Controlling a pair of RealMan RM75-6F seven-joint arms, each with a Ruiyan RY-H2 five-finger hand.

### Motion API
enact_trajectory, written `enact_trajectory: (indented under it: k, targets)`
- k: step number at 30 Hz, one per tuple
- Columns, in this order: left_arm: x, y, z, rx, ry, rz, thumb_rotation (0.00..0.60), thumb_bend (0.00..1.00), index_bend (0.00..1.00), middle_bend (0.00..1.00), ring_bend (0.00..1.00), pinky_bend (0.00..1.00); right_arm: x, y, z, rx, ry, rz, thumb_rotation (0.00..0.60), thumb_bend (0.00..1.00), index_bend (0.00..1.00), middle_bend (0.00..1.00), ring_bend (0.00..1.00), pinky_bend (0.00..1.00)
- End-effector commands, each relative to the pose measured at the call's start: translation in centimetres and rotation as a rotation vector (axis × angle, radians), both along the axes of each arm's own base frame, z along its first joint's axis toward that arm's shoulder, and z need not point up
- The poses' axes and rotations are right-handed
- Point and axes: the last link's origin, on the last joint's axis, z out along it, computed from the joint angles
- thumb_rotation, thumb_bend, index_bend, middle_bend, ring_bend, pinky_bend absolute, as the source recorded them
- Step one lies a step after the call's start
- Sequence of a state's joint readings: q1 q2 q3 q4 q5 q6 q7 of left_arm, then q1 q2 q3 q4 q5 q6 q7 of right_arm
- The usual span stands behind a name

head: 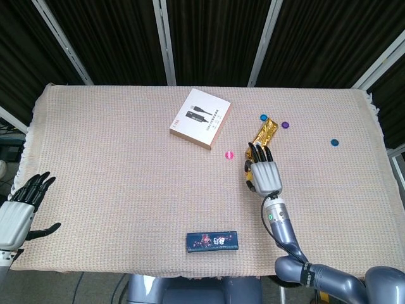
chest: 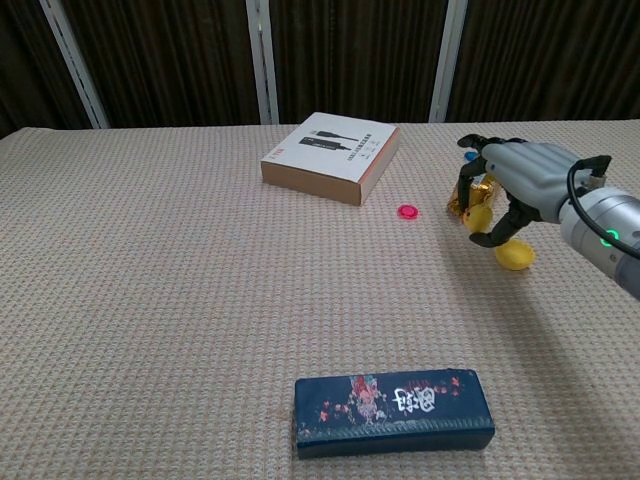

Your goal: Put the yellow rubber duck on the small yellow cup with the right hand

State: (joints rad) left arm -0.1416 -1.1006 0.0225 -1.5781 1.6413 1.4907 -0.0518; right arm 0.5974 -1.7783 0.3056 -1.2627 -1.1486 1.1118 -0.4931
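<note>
In the chest view my right hand (chest: 520, 180) hovers over the cloth at the right and pinches a small yellow object (chest: 478, 218), which looks like the rubber duck. Just below and to the right of it a small yellow piece (chest: 514, 257), seemingly the cup, rests on the cloth apart from the fingers. In the head view the same right hand (head: 266, 176) is seen from above and covers both yellow things almost entirely. My left hand (head: 16, 215) stays at the table's front left corner, fingers spread, holding nothing.
A gold snack bag (head: 266, 131) lies just beyond my right hand. A pink disc (chest: 407, 211) and a white box (chest: 332, 157) sit to its left. A dark blue box (chest: 393, 410) lies near the front edge. Small blue (head: 334, 142) and purple (head: 285, 125) discs lie further right.
</note>
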Motion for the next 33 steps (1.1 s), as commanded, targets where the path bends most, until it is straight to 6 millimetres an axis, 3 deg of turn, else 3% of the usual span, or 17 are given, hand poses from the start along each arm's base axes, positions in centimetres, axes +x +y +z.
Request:
enact_trajectory:
  k: [1,20,33]
  targets:
    - [0.0,0.0,0.0,0.000,0.002,0.003,0.600,0.00,0.00,0.00,0.00,0.21,-0.5,-0.2,-0.1,0.005,0.007,-0.001,0.600,0.23,0.51,0.00,0.00,0.00]
    - [-0.1,0.0,0.0,-0.002,0.006,0.019,0.600,0.00,0.00,0.00,0.00,0.21,-3.3,0.3,-0.4,0.017,-0.003,-0.054,0.600,0.23,0.51,0.00,0.00,0.00]
    - [0.2,0.2,-0.1,-0.001,0.009,0.009,0.600,0.00,0.00,0.00,0.00,0.21,-3.3,1.2,-1.0,0.030,-0.001,-0.056,0.600,0.23,0.51,0.00,0.00,0.00]
